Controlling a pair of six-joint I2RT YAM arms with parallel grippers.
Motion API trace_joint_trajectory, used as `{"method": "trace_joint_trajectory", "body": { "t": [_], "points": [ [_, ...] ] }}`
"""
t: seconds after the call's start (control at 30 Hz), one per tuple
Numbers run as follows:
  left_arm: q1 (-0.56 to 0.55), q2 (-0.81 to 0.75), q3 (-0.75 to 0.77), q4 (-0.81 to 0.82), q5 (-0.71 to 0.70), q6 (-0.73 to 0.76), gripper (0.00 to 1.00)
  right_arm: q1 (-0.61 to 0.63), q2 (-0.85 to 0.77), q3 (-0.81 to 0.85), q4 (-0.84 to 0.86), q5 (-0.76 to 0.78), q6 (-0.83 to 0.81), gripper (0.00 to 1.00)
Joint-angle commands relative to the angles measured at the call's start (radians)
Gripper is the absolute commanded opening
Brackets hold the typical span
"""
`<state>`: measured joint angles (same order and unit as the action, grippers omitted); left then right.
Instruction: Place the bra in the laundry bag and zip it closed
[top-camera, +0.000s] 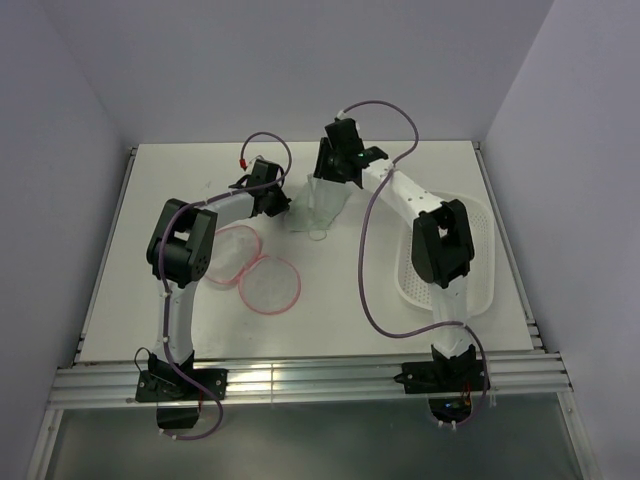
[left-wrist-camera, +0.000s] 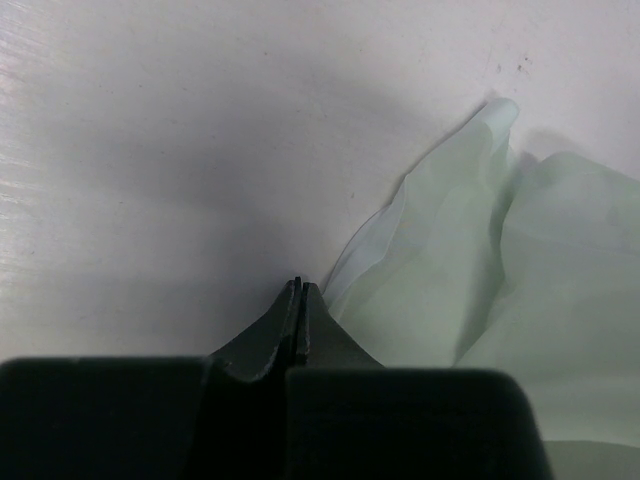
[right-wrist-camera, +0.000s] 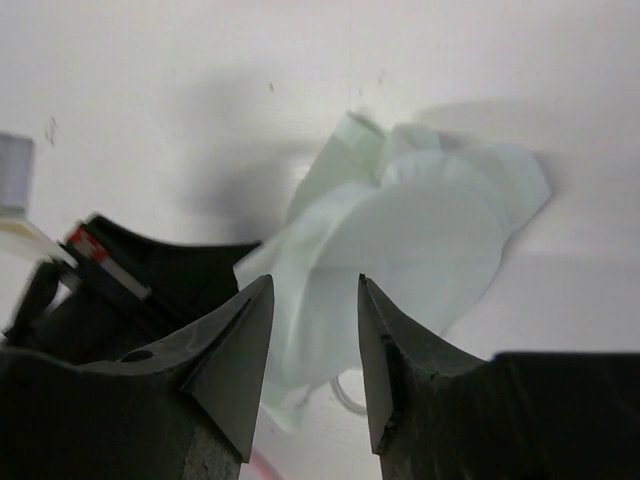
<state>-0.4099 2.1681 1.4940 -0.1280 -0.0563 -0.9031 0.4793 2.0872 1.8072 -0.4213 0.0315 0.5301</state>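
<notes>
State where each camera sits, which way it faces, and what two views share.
Top external: above, behind the bases, looking down on left arm, right arm, bra, laundry bag.
Left wrist: on left arm, facing table past shut left end effector.
Right wrist: on right arm, facing table past open right end effector.
Shared: all three show the bra.

Bright, even light from above falls on the flat white table (top-camera: 330, 320). Wrist views are dimmer, with broad soft shadows and blurred foregrounds.
</notes>
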Motion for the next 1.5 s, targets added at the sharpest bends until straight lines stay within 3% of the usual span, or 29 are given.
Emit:
{"method": "trace_joint_trajectory", "body": {
  "t": [0.0,0.07,0.17,0.23,0.27,0.33,0.43,0.6,1.1,1.27,1.47],
  "points": [
    [-0.004,-0.019,-0.008,-0.038,0.010,0.017,0.00,-0.005,0.045,0.145,-0.063,0.100,-0.012,0.46],
    [-0.004,-0.021,-0.009,-0.035,0.010,0.017,0.00,-0.005,0.054,0.159,-0.080,0.127,-0.004,0.37],
    [-0.004,-0.017,-0.005,-0.038,0.010,0.020,0.00,-0.005,0.063,0.165,-0.066,0.113,0.008,0.34],
    [-0.006,-0.014,-0.002,-0.039,0.015,0.018,0.00,-0.001,0.094,0.188,-0.098,0.114,0.016,0.27],
    [-0.006,-0.014,-0.003,-0.041,0.015,0.017,0.00,0.004,0.105,0.207,-0.115,0.134,0.019,0.17],
    [-0.006,-0.016,-0.006,-0.036,0.016,0.018,0.00,0.007,0.093,0.173,-0.111,0.168,0.036,0.13],
    [-0.004,-0.017,-0.005,-0.038,0.015,0.029,0.00,0.012,-0.013,-0.016,-0.019,0.226,0.050,0.13],
    [-0.004,-0.016,-0.008,-0.030,0.026,0.027,0.00,0.018,-0.099,-0.074,-0.010,0.277,0.045,0.14],
    [-0.038,-0.045,-0.066,0.016,0.041,0.012,0.00,0.033,0.056,0.063,0.004,0.214,0.033,0.21],
    [-0.053,-0.042,-0.070,0.021,0.049,0.004,0.00,0.047,0.160,0.176,-0.050,0.186,0.028,0.21],
    [-0.070,-0.054,-0.081,0.028,0.049,0.003,0.00,0.071,0.175,0.104,-0.013,0.146,0.045,0.21]
  ]
}}
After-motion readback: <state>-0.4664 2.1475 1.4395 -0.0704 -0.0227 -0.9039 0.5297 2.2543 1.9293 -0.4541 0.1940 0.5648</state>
